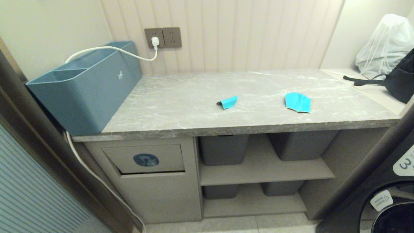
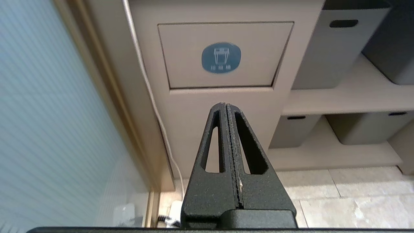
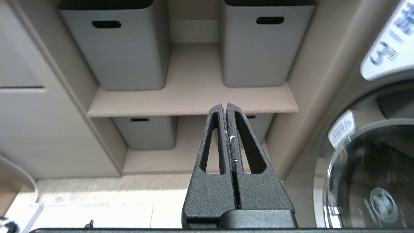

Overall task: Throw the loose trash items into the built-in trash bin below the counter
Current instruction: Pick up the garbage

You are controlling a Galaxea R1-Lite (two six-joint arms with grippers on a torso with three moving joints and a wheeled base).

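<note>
The long grey marble-look tabletop (image 1: pixel 194 97) with white veining carries two small bright turquoise crumpled paper scraps, lying apart from each other toward the front edge: the smaller folded scrap (image 1: pixel 228 102) near the middle, the larger flatter scrap (image 1: pixel 298 102) to its right. A big dull-blue rectangular plastic box (image 1: pixel 85 87) stands at the left end, its far compartments only partly visible, and a white cable (image 1: pixel 110 49) runs over it from a plug in the brown wall socket (image 1: pixel 162 37). Below the slab on the left, the beige cabinet front carries the rectangular tilting flap (image 1: pixel 142 159) with a dark-blue oval sticker (image 2: pixel 221 57); the flap appears closed, and the bin interior is hidden. To the right, grey plastic tubs with slot handles (image 3: pixel 114 48) sit on two open shelves, their tops cut off by the slab in the head view. A white drawstring bag (image 1: pixel 386 42) and a black bag (image 1: pixel 401 77) lie at the far right, both cut by the frame edge. Neither arm appears in the head view. The left tool (image 2: pixel 226 105) faces the cabinet below the flap, fingers pressed together, holding nothing. The right tool (image 3: pixel 225 105) faces the shelves, fingers likewise together and empty, beside a dark round appliance door (image 3: pixel 372 181) only partly visible.
</note>
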